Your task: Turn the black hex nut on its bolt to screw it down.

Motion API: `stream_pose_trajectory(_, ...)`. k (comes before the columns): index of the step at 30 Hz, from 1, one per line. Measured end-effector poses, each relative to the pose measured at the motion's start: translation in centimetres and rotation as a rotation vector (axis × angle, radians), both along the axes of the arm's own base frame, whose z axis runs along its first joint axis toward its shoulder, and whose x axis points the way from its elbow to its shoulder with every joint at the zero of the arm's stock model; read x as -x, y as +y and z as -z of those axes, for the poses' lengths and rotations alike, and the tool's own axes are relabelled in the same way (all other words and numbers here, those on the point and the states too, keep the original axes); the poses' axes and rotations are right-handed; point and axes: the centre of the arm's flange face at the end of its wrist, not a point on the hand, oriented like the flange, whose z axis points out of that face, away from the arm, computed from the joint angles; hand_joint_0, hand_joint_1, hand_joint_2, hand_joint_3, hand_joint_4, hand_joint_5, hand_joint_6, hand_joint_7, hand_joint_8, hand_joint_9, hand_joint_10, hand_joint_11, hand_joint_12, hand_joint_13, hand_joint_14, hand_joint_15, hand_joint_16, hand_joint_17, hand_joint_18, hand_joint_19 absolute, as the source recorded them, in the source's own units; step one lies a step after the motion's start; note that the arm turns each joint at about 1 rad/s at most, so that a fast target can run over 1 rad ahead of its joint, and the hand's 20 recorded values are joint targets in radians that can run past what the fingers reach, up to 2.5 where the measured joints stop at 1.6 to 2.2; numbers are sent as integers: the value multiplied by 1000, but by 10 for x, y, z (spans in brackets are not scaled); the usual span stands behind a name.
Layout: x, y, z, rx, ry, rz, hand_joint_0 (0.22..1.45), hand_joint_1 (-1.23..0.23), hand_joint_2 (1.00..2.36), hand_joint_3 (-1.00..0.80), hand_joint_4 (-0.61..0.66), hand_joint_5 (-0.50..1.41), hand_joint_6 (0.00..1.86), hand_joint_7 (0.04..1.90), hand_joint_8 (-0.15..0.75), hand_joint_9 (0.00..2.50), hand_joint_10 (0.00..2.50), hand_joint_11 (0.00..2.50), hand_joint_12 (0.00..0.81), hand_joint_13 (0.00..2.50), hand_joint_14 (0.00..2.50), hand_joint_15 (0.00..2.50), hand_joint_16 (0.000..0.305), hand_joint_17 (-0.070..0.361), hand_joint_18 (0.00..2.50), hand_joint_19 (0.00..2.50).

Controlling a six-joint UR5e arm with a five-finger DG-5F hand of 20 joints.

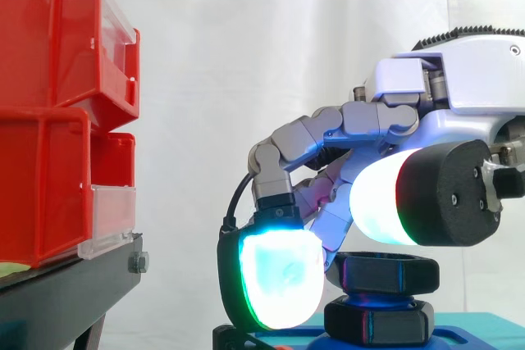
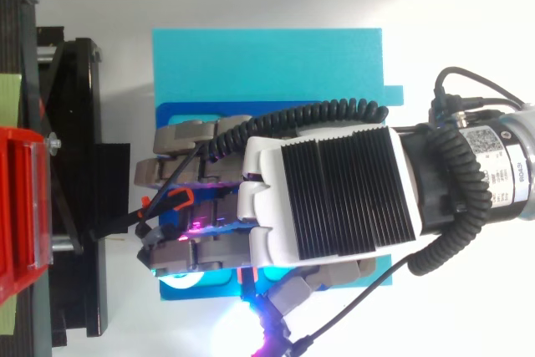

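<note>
Nearest the side camera was the hand (image 1: 467,88), which stretched from the right edge of the frame and arched down over the nut (image 1: 387,272) at lower centre-right. I could not tell how far it was closed, or whether it had hold of the nut. Its own bulk stood in front of the nut's left side and top. In the top view the hand (image 2: 326,198) lay across the middle of the frame and covered the nut wholly.

The nut sat just above a second black hex piece (image 1: 379,323), the two stacked one over the other. The bolt itself was hidden but for a short blue stretch between them. Both stood on a blue base (image 2: 167,114), which lay on a teal plate (image 2: 267,64). The plate showed bare in the upper middle of the top view and as a thin strip at the lower right of the side view.

Red bins (image 1: 49,47) were stacked at the left edge of the side view, with clear fronts (image 1: 115,211) facing right. They rested on a black stand (image 1: 66,293) at lower left. Seen from above, the stand (image 2: 84,165) ran down the left side of the frame, near the base's left edge. A white curtain (image 1: 271,38) filled the background between the bins and the hand.
</note>
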Motion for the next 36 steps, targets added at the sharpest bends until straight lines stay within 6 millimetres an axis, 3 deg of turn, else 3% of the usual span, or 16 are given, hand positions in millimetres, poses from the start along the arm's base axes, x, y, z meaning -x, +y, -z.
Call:
stream_pose_trajectory(14, 1, -10, 0, 41, -8, 7, 529, -272, 1000, -500, 78, 30, 504, 1577, 199, 1185, 1, 25, 302, 734, 0, 0, 37, 83, 521, 334)
stream_pose_trajectory(36, 3, -56, -2, 132, -51, 19, 532, -251, 1000, -500, 113, 20, 501, 1516, 213, 1261, 4, 83, 309, 837, 0, 42, 37, 84, 621, 405)
